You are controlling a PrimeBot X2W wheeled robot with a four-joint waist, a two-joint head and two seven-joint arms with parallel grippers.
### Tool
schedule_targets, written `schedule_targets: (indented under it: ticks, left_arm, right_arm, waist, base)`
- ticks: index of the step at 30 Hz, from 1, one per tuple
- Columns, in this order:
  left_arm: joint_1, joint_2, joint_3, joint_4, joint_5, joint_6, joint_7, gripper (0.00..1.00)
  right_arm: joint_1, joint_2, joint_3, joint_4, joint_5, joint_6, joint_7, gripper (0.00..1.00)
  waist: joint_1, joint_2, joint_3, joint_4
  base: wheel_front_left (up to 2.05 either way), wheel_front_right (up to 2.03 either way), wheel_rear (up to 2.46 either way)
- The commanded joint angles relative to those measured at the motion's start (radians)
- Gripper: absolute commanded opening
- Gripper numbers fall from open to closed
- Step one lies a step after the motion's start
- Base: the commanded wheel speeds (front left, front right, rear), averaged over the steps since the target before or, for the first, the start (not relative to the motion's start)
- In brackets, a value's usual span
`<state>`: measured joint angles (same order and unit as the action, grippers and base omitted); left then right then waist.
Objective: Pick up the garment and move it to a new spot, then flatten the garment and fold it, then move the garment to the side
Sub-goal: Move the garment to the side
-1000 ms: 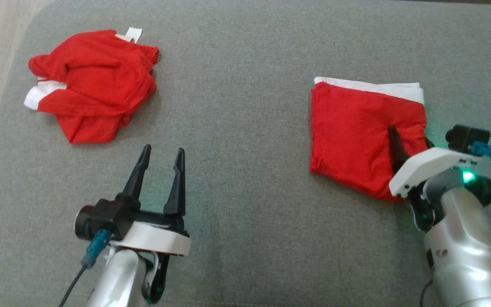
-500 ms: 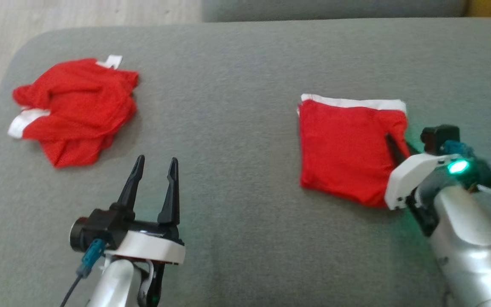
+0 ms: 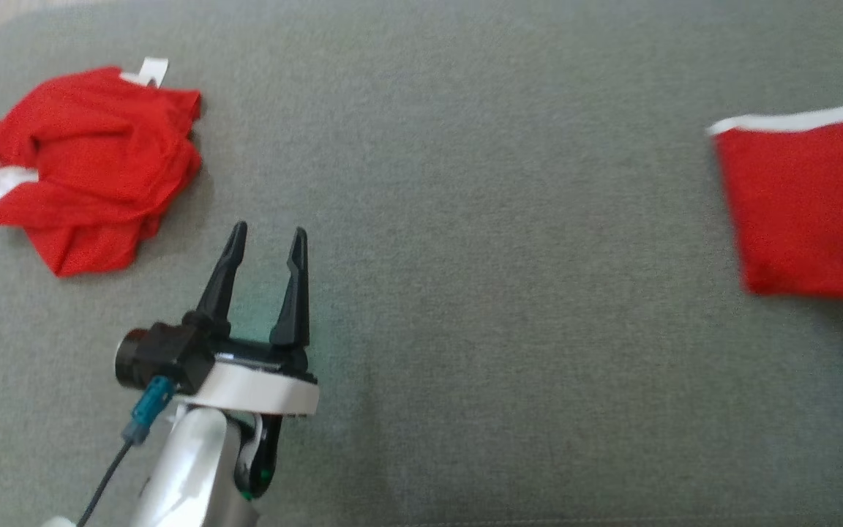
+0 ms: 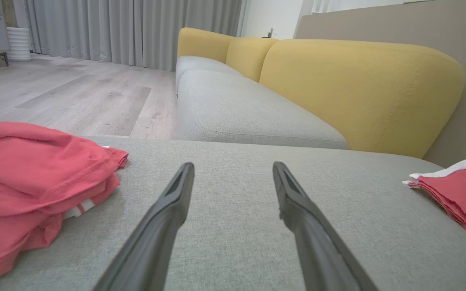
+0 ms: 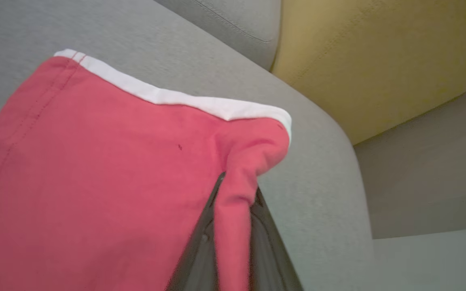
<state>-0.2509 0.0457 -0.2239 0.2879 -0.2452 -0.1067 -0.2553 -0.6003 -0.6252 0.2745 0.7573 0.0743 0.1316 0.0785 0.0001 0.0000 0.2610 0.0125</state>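
The folded red garment (image 3: 806,212) has slid toward the right edge of the grey cushion (image 3: 465,329), a fold of it pinched in the clenched right hand (image 5: 236,190). The left hand (image 3: 268,233) hovers released near a crumpled red garment (image 3: 77,168).

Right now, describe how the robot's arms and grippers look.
The left gripper has two long, black, tapering jaws on a black base, a white curved collar and a silver forearm. A black round camera sits beside it, with a teal plug and dark cable. The right gripper shows dark jaws.
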Motion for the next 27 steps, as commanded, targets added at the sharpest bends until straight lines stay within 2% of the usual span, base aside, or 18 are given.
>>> schedule_targets:
  ticks: [1, 8, 14, 22, 23, 24, 27]
  left_arm:
    - [-0.030, 0.004, 0.030, -0.028, 0.011, -0.005, -0.006, 1.00]
    - [-0.054, 0.004, 0.035, -0.019, 0.016, -0.012, -0.006, 1.00]
    - [-0.061, 0.004, 0.044, -0.016, 0.022, -0.015, -0.006, 1.00]
    - [-0.057, 0.004, 0.050, -0.008, 0.024, -0.017, -0.006, 1.00]
    - [-0.058, 0.004, 0.049, -0.007, 0.022, -0.018, -0.006, 1.00]
    - [-0.057, 0.004, 0.049, -0.007, 0.021, -0.018, -0.006, 1.00]
    - [-0.048, 0.004, 0.055, -0.005, 0.021, -0.017, -0.006, 1.00]
  right_arm:
    - [-0.022, -0.043, 0.000, -0.020, -0.006, -0.001, -0.010, 0.00]
    - [-0.077, -0.128, -0.086, 0.068, -0.043, -0.001, -0.025, 0.00]
    - [-0.086, -0.115, -0.159, 0.126, -0.082, -0.001, -0.039, 0.00]
    - [-0.104, -0.069, -0.211, 0.142, -0.117, -0.001, -0.045, 0.01]
    - [-0.106, -0.061, -0.220, 0.136, -0.120, -0.001, -0.055, 0.58]
    - [-0.111, -0.053, -0.235, 0.136, -0.120, -0.001, -0.056, 1.00]
    - [-0.122, -0.024, -0.241, 0.109, -0.142, -0.001, -0.075, 1.00]
  waist:
    - [-0.0001, 0.0000, 0.027, 0.019]
    - [-0.0001, 0.0000, 0.067, 0.044]
    - [-0.0001, 0.0000, 0.074, 0.054]
    - [-0.0001, 0.0000, 0.062, 0.045]
    - [-0.0001, 0.0000, 0.058, 0.044]
    - [-0.0001, 0.0000, 0.053, 0.042]
    - [-0.0001, 0.0000, 0.031, 0.028]
  base:
    - [0.00, 0.00, 0.00]
    - [0.00, 0.00, 0.00]
    - [0.00, 0.00, 0.00]
    - [0.00, 0.00, 0.00]
    - [0.00, 0.00, 0.00]
    - [0.00, 0.00, 0.00]
    - [0.00, 0.00, 0.00]
